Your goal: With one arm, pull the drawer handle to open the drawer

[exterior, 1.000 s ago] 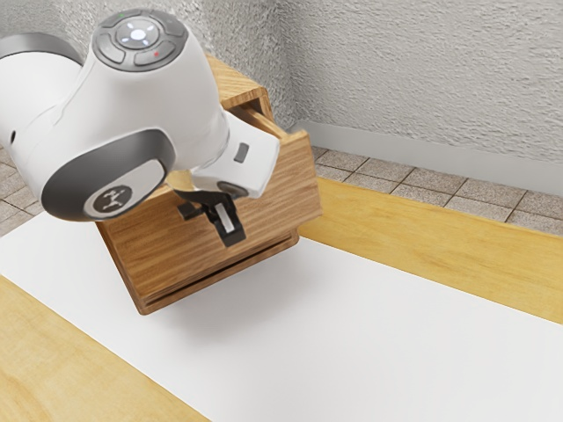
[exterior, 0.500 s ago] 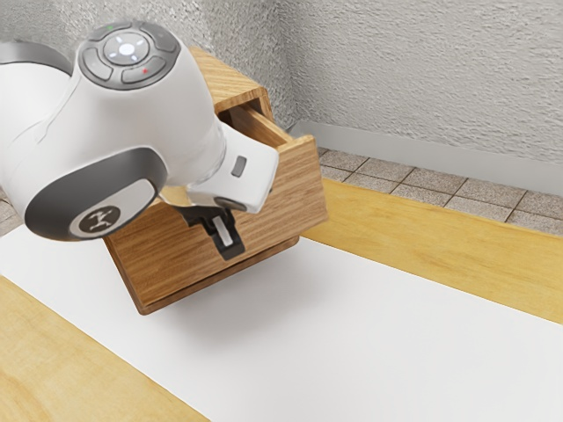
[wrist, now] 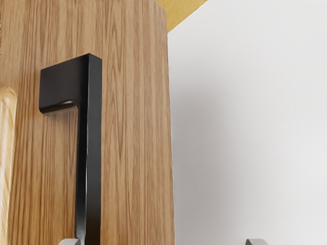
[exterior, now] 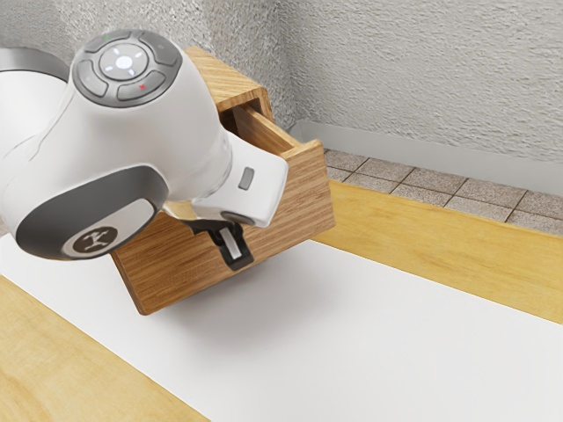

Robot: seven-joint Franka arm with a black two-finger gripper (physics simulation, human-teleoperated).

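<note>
A wooden cabinet (exterior: 171, 264) stands on the table with its top drawer (exterior: 295, 189) pulled partly out toward the exterior view's right. My gripper (exterior: 232, 248) hangs in front of the drawer face, under the white hand. In the wrist view, the black bar handle (wrist: 88, 153) runs down the drawer front (wrist: 133, 127). It passes just inside one grey fingertip (wrist: 69, 241). The other fingertip (wrist: 255, 241) is far off over the white mat. The fingers stand wide apart, so the gripper is open, with the handle hooked against one finger.
The cabinet rests on a white mat (exterior: 352, 334) laid across a wooden tabletop (exterior: 457, 251). Behind it are a tiled floor (exterior: 440, 185) and a rough grey wall (exterior: 422, 70). My arm's large white body (exterior: 114, 149) covers the cabinet's left part.
The drawer has slid further out toward the exterior view's right. My hand and gripper have moved the same way with the handle.
</note>
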